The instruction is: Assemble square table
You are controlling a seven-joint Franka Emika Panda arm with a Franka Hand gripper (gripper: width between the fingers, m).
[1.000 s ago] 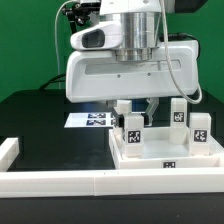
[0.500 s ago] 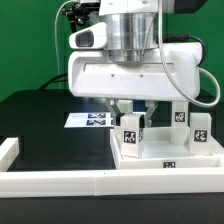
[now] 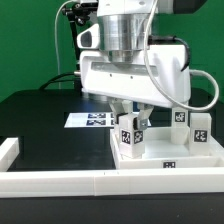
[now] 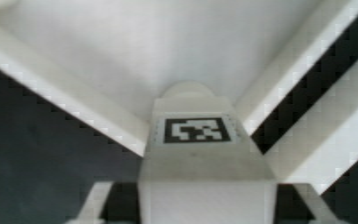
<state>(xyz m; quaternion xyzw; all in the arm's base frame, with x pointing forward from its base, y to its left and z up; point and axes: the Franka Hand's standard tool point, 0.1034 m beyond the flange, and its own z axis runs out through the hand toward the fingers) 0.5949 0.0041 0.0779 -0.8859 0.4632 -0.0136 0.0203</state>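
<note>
The white square table slab (image 3: 165,165) lies rim-up at the exterior view's right. Four short white tagged legs stand on it. One leg (image 3: 128,135) stands at the near left corner, and my gripper (image 3: 135,112) reaches straight down over it. In the wrist view that leg (image 4: 197,150) sits between my fingers (image 4: 101,205), tag on its upright side, and the gripper (image 4: 202,205) is shut on it. The slab's rimmed corner (image 4: 105,50) spreads out beyond it. Two more legs (image 3: 177,113) (image 3: 200,128) stand at the far right.
The marker board (image 3: 90,120) lies flat on the black table behind the slab, at the left. A long white rail (image 3: 60,182) runs along the front edge, with a raised end at the far left (image 3: 8,150). Green backdrop behind.
The hand has turned about its vertical axis over the last second, swinging its wide body round, and the held leg has turned with it. The other legs and the slab have not moved.
</note>
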